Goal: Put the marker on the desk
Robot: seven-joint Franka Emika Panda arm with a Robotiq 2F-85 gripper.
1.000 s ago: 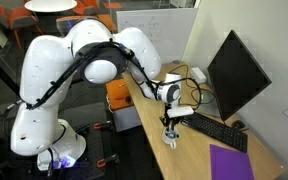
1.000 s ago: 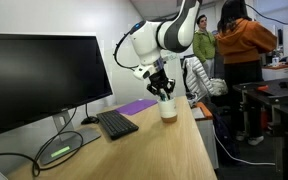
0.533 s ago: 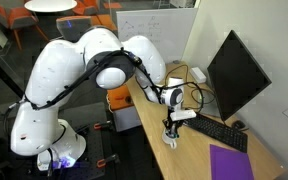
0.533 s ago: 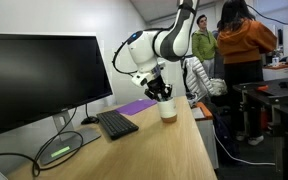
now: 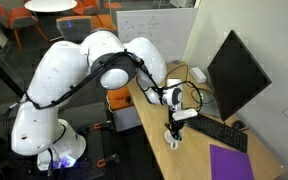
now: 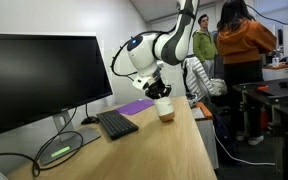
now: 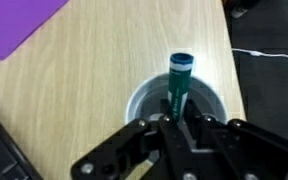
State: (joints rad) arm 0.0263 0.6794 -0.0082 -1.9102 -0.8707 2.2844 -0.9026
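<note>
A green marker (image 7: 179,78) stands upright in a white mug (image 7: 142,100) on the pale tan desk (image 7: 84,70). In the wrist view my gripper (image 7: 174,118) is right above the mug, its fingers closed on both sides of the marker's lower part. In both exterior views the gripper (image 5: 174,127) (image 6: 160,92) reaches down into the mug (image 5: 173,142) (image 6: 166,112) near the desk's (image 5: 196,155) (image 6: 174,150) front edge. The marker is too small to make out there.
A black keyboard (image 5: 219,130) (image 6: 116,123) and a monitor (image 5: 234,75) (image 6: 39,80) stand behind the mug. A purple mat (image 5: 232,162) (image 7: 14,20) lies beside it. An orange-topped cabinet (image 5: 119,95) stands at the desk's end. People (image 6: 244,40) stand in the background.
The gripper has sunk a little lower onto the mug. The mug has tilted and the marker has moved with the gripper.
</note>
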